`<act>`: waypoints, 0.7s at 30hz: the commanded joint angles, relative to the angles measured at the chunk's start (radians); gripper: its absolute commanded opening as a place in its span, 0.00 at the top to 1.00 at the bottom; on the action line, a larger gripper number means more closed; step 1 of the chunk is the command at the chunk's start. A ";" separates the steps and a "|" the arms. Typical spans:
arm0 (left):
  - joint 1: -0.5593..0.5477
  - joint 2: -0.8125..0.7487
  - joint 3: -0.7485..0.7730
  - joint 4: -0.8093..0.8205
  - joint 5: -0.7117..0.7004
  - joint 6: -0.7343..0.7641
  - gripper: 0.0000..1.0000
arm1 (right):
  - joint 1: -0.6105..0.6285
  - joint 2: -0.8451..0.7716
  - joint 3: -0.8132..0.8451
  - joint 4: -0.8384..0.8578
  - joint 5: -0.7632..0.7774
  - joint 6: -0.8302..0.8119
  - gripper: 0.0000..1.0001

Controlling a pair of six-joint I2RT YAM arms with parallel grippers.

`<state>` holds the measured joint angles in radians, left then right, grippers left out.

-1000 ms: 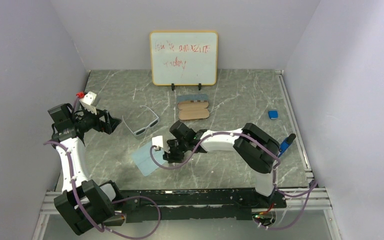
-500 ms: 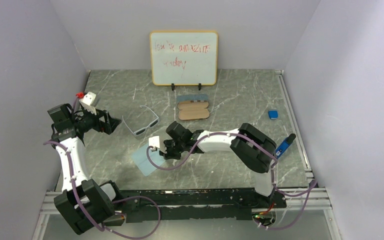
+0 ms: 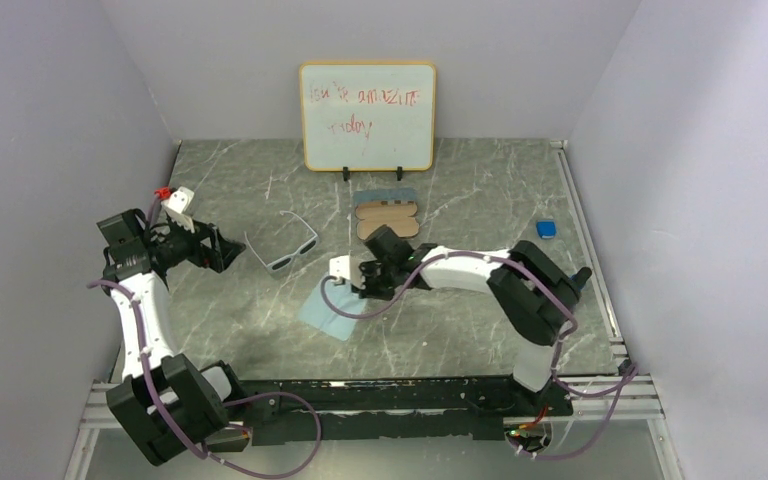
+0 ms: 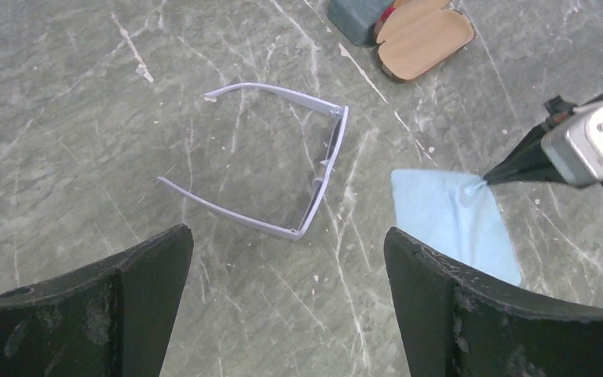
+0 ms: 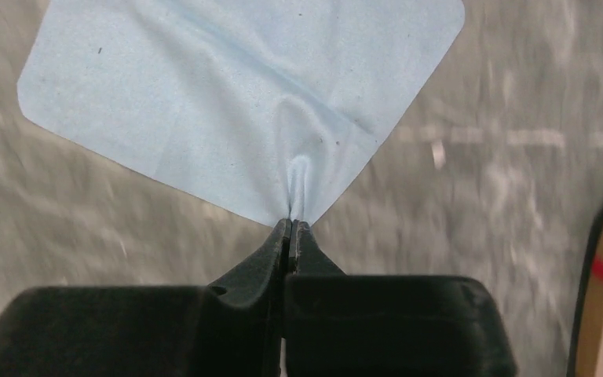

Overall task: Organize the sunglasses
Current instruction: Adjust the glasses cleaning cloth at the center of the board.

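White plastic-framed sunglasses (image 4: 319, 182) lie unfolded on the grey marbled surface (image 3: 460, 330), left of the open tan-lined case (image 3: 387, 218). They are probably light, stiff and scratch-prone, so grip a temple arm, not the lenses. The left tool (image 4: 286, 247) gapes empty farther left. The right tool (image 5: 292, 224) is pinched tight on a limp light-blue cloth (image 5: 235, 102), in front of the case. Red scrawl on the whiteboard (image 3: 367, 116) behind it is unreadable.
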<state>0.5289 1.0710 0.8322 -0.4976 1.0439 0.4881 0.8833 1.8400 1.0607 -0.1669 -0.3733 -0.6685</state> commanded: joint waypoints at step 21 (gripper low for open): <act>-0.498 0.214 0.177 0.149 -0.311 -0.098 0.04 | -0.219 -0.409 -0.065 -0.303 0.013 -0.105 0.52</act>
<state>0.0444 1.2732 0.9546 -0.3950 0.7776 0.4244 0.6655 1.3884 0.8951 -0.5854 -0.3431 -0.8753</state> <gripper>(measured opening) 0.962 0.478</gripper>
